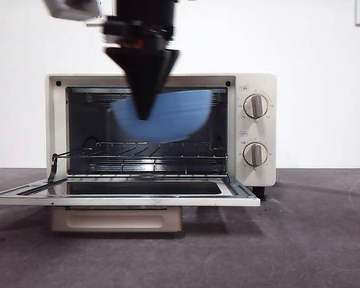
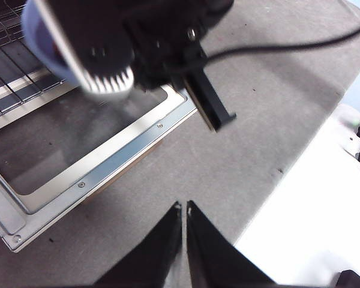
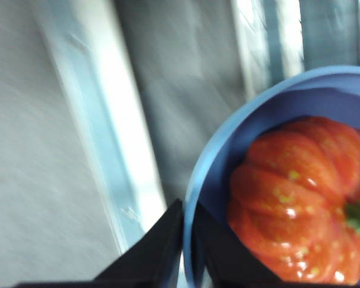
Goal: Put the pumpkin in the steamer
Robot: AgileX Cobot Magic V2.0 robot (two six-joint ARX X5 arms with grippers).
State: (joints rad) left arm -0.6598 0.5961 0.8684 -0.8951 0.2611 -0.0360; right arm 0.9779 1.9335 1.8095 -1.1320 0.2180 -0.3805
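The steamer (image 1: 162,135) stands on the grey table (image 1: 312,240) with its door (image 1: 123,193) dropped flat toward the camera and one wire rack (image 1: 150,153) inside. At its right side are two round knobs, an upper (image 1: 255,105) and a lower (image 1: 255,154).

In the front view one arm comes down from the top edge, dark and blurred, its right gripper (image 1: 144,111) pointing straight down before the oven opening. Its jaws are pinched narrowly on the rim of one blue bowl (image 3: 228,150), which hangs above the rack. One pumpkin (image 3: 300,198) lies in that bowl, stem to the side.

The left gripper (image 2: 184,207) hangs over the table near the door's corner, jaws almost together, holding nothing.
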